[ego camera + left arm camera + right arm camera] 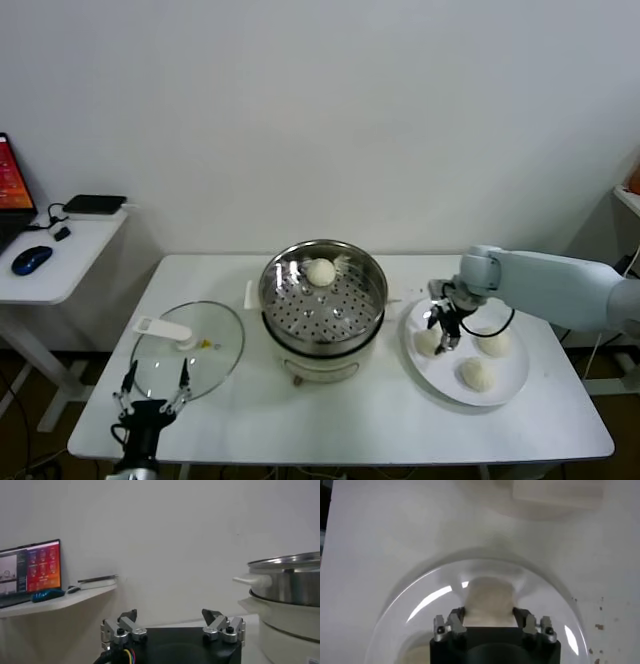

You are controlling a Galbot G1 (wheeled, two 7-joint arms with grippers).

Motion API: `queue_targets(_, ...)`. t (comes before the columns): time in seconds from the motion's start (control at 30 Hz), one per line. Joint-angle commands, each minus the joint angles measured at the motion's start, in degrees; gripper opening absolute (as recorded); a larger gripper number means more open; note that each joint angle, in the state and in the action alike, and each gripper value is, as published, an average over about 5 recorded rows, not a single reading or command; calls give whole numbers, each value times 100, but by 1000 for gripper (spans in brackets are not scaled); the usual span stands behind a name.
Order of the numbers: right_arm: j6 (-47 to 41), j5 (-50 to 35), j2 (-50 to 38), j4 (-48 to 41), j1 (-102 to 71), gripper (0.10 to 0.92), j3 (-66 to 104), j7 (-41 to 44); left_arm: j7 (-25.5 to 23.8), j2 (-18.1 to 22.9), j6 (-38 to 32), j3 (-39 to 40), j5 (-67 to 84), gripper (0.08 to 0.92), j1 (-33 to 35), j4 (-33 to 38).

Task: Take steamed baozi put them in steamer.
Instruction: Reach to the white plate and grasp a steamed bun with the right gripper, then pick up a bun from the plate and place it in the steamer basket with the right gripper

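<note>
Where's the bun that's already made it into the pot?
In the head view, that baozi sits on the perforated tray at the far side of the steamer, mid-table, between the glass lid and the plate.

The right pincer [446, 334] is covering part of the small off-white dough bun [429, 342] at the flat white plate's [505, 395] inner rim. The picture's bottom edge is cutting off the left pincer [152, 397] near the desk's front-left corner.
</note>
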State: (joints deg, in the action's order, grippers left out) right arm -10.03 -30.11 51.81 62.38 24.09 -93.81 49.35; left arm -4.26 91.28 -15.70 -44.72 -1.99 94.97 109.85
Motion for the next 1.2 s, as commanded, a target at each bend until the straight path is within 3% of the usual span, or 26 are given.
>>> queue_targets(0.03, 18, 47, -22, 16, 50, 533, 7, 23, 0, 16, 1, -2, -6, 823, -1, -1)
queue_targets(0.37, 161, -391, -246, 890, 1723, 515, -947, 392, -7, 16, 23, 7, -20, 823, -29, 2)
queue_targets(0.7, 44, -1859, -174, 2098, 3941, 518, -2115, 749, -8, 31, 18, 89, -72, 823, -57, -42)
queue_targets(0.97, -492, -2875, 530, 2439, 4458, 513, -1460, 502, -9, 45, 7, 143, -105, 823, -30, 8)
queue_targets(1.2, -958, -3080, 1747, 1880, 3939, 517, -567, 170, -2, 29, 3, 162, -76, 823, -3, 50)
